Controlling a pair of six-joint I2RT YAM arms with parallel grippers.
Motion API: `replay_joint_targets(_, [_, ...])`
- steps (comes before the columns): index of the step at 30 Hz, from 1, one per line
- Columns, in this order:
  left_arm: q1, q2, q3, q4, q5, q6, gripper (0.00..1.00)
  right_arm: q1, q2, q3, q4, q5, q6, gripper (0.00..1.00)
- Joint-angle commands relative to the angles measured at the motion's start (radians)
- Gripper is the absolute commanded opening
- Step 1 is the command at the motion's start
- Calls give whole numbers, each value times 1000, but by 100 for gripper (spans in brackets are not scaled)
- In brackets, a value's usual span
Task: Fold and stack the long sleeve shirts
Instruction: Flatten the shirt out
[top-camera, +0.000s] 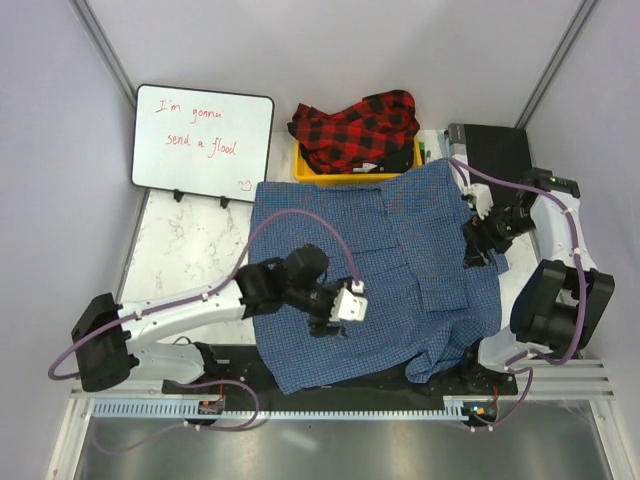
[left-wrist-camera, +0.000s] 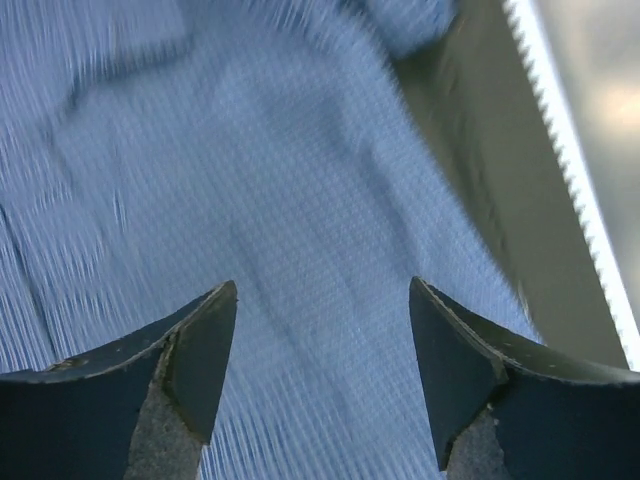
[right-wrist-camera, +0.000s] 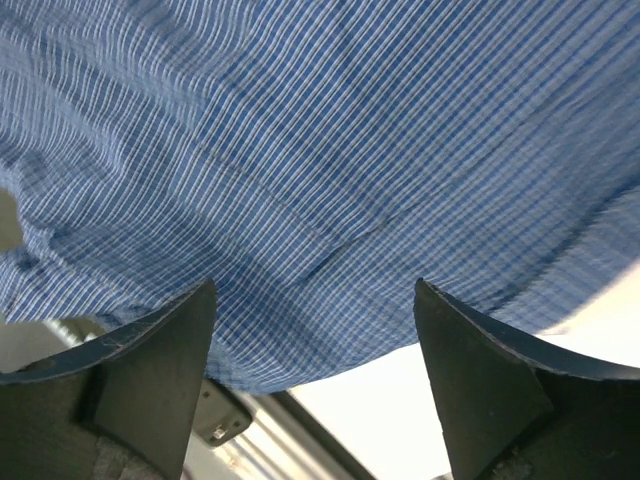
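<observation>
The left gripper (left-wrist-camera: 320, 290) stands wide open with nothing between its fingers; it hangs over the middle-left of the blue shirt (top-camera: 390, 270), and the blurred wrist view does not show whether the tips touch the cloth. The right gripper (right-wrist-camera: 312, 290) is also spread wide and empty, poised at the shirt's right edge, where the hem runs across the gap between its fingers with bare white surface just beyond. The blue shirt lies spread and rumpled over the centre of the table (top-camera: 190, 260), its near hem reaching the black strip at the arms' bases and its far edge touching the yellow bin (top-camera: 300, 170). The red plaid shirt (top-camera: 355, 130) sits bunched in that bin. Bare marble lies left of the blue shirt, below the whiteboard (top-camera: 200, 140). On the right only a narrow strip remains between the shirt and the right arm, with a black box (top-camera: 495, 145) at the far corner.
</observation>
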Motion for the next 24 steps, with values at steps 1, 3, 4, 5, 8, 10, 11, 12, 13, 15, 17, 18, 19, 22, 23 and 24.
replay_joint_targets(1, [-230,35,-53,437,-42,-15,75,-20,31,-53,-120,9,-73,86])
replay_joint_targets(3, [-302,51,-117,645,-22,85,74,-32,63,-75,-112,12,-71,84])
replay_joint_targets(4, [-351,71,-154,690,-2,189,74,-37,74,-76,-112,12,-70,84])
replay_joint_targets(5, [-370,118,-153,703,41,228,73,-41,95,-82,-111,10,-68,84])
replay_joint_targets(8, [-413,205,-98,704,107,315,68,-54,123,-81,-94,6,-57,82])
replay_joint_targets(10, [-444,284,-56,721,110,367,66,-55,126,-78,-81,3,-42,82])
replay_joint_targets(11, [-453,313,-44,729,106,383,66,-55,134,-76,-80,3,-39,82])
replay_joint_targets(12, [-462,365,-17,740,99,391,66,-55,137,-76,-74,6,-34,82])
replay_joint_targets(13, [-479,397,2,750,78,400,66,-55,143,-78,-69,9,-33,82])
replay_joint_targets(15, [-493,480,46,772,52,412,66,-55,152,-82,-68,21,-40,81])
replay_joint_targets(17, [-501,529,82,790,-3,432,66,-55,154,-96,-68,30,-50,80])
replay_joint_targets(18, [-501,557,114,793,-23,434,65,-57,152,-101,-66,33,-59,80])
replay_joint_targets(19, [-499,597,126,795,-64,444,63,-57,148,-108,-60,38,-60,80])
replay_joint_targets(22, [-496,658,145,798,-149,496,58,-57,155,-130,-43,50,-71,79])
replay_joint_targets(23, [-493,663,142,798,-164,509,54,-58,157,-135,-42,52,-73,79])
replay_joint_targets(24, [-485,663,136,783,-177,516,49,-60,158,-136,-42,50,-74,79])
